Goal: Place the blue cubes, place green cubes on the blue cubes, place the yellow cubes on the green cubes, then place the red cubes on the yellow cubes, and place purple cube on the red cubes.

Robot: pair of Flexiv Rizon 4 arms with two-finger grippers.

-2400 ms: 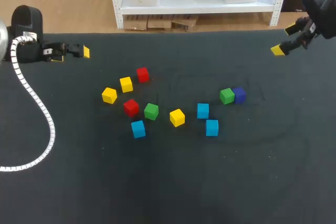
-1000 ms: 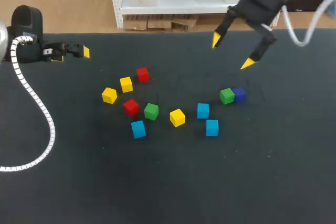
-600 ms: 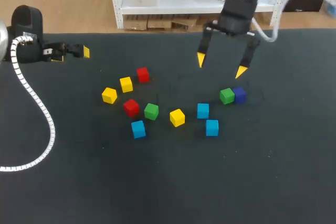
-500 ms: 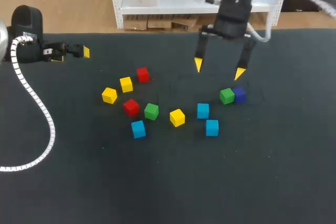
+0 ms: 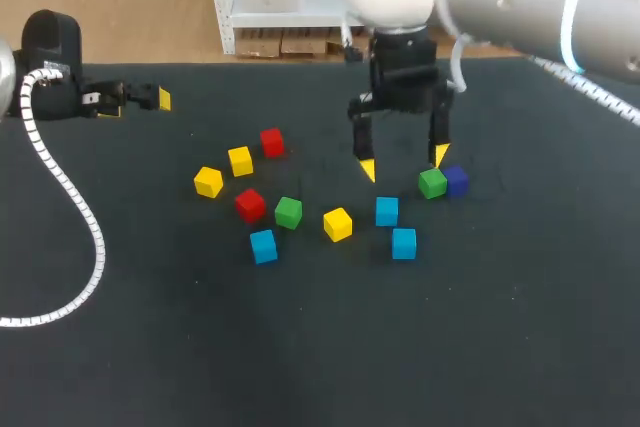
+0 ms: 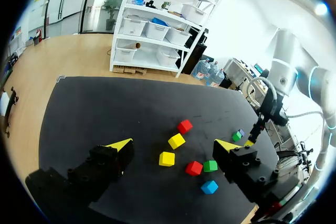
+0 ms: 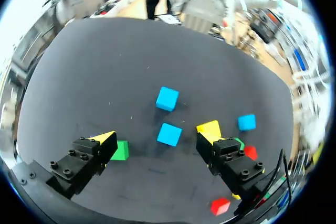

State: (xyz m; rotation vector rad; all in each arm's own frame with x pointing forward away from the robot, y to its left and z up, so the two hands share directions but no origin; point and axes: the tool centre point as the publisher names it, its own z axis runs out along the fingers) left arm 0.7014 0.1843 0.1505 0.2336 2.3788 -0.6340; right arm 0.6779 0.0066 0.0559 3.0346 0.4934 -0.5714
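Nearest the robot on the black table (image 5: 300, 357) lay the left blue cube (image 5: 263, 245) and the right blue cube (image 5: 403, 243), well apart. Just behind the right one sat a third blue cube (image 5: 386, 211), with a yellow cube (image 5: 337, 224) near it on the left. Further left, a green cube (image 5: 288, 212) and a red cube (image 5: 249, 205) lay close together. Behind them came a second yellow cube (image 5: 208, 182), a third yellow cube (image 5: 240, 160) and a second red cube (image 5: 271, 142). At the right, a second green cube (image 5: 432, 183) touched the purple cube (image 5: 457, 180). Every cube lay singly on the table.

The right gripper (image 5: 403, 162) hung just beyond the third blue cube, fingers spread wide and empty, one tip over the second green cube. The left gripper (image 5: 140, 99) was at the far left edge, wide and empty.
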